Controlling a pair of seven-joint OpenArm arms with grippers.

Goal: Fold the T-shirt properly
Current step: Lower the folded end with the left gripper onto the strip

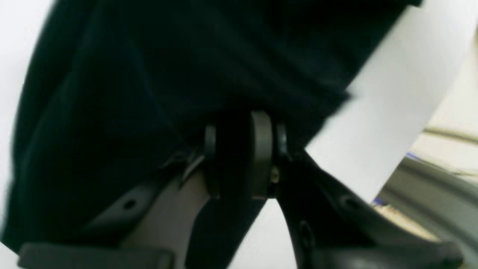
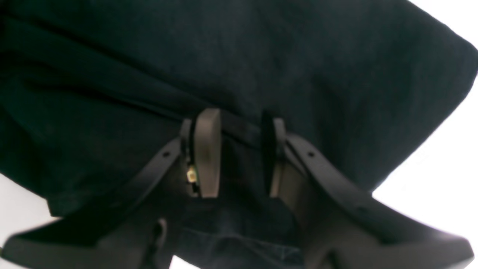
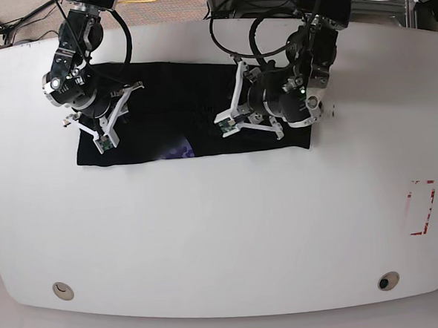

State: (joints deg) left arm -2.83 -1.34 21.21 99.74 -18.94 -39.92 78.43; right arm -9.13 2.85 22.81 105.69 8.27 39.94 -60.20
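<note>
T-shirt [image 3: 190,110] lies as a band at the table's [image 3: 223,231] 12 o'clock; left gripper [image 1: 244,153] and right gripper [image 2: 233,153] are each above the cloth.

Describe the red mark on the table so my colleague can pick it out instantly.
Start at the white table and go to the base view's right edge, well away from the black T-shirt. The small red rectangular outline lies flat there, alone, the only red thing on the surface.
</note>
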